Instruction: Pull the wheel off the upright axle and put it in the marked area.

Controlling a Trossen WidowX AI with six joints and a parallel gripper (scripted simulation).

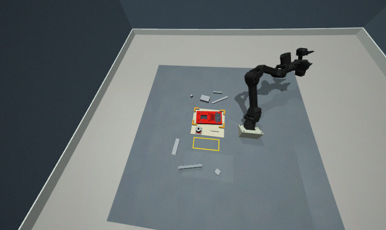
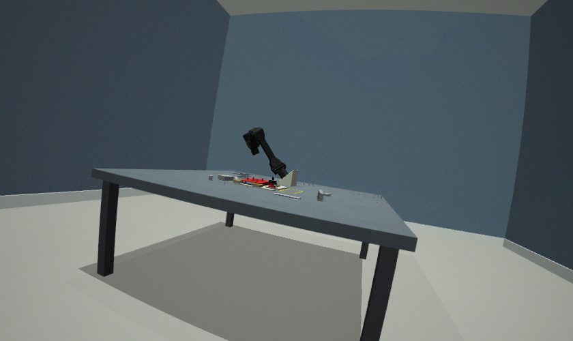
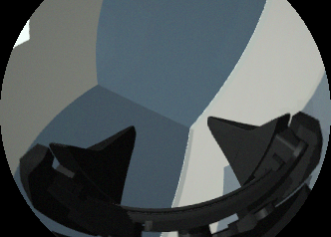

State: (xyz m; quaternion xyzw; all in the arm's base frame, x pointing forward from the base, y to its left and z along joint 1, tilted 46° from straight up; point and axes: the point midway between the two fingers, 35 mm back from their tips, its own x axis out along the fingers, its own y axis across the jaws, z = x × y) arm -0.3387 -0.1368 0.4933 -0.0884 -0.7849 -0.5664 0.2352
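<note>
Blue walls, wrist view alone showing claw (image 1: 313, 58) (image 3: 170, 124) wide open, gripping nothing.

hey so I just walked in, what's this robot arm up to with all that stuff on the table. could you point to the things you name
Nothing is being handled right now. The black arm is raised and reaching away from the parts, its gripper (image 3: 170, 124) open with nothing between the fingers. The wheel (image 1: 198, 130) is on its upright axle at a corner of the cream board (image 1: 204, 133), beside a red plate (image 1: 210, 112). The yellow-outlined area (image 1: 206, 149) next to the board has no wheel in it, so the wheel has yet to be pulled off and moved there.
</note>
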